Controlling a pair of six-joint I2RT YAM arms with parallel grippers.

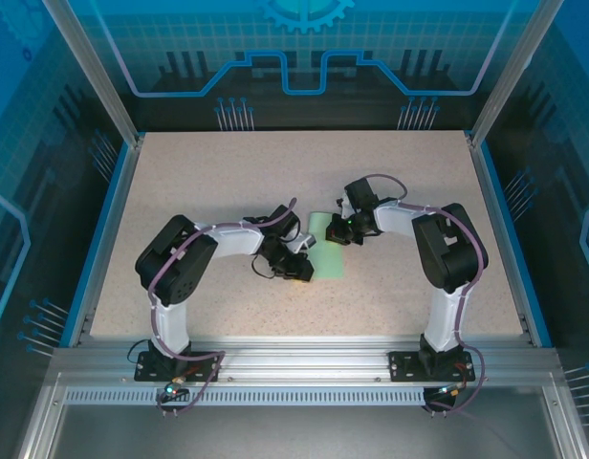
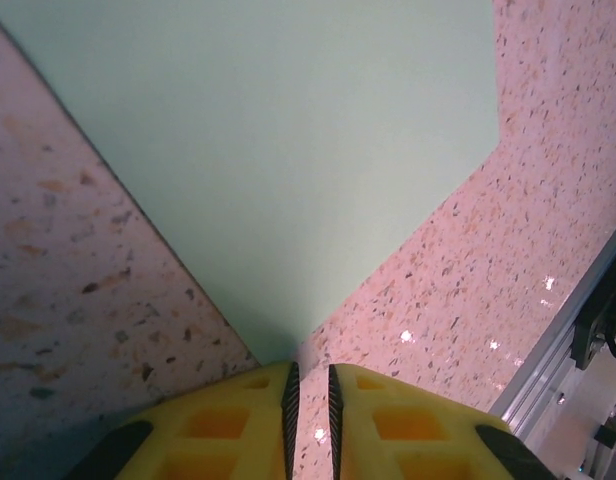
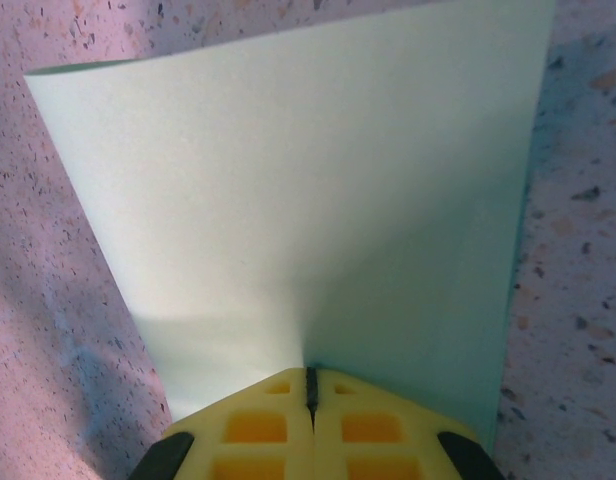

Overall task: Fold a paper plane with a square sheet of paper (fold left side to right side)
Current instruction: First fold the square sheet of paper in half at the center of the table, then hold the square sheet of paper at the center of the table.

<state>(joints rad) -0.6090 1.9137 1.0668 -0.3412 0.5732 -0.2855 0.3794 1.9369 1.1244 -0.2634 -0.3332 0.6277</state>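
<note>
Pinching paper (image 3: 318, 200) at frame centre, right gripper (image 3: 310, 386) closed on its edge.
Left gripper (image 2: 310, 388): fingers slightly apart, holding nothing, paper corner just ahead on table (image 2: 78, 280).

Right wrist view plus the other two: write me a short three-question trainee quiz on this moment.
1. True or false: the right gripper has its jaws shut on the sheet of paper.
2. Which surface lies under the paper? A) speckled table B) blue cloth C) metal tray
3. Fill in: in the left wrist view, the left gripper shows a narrow ____ between its jaws, with the paper's corner just ahead of them.
Key: 1 true; 2 A; 3 gap.
</note>
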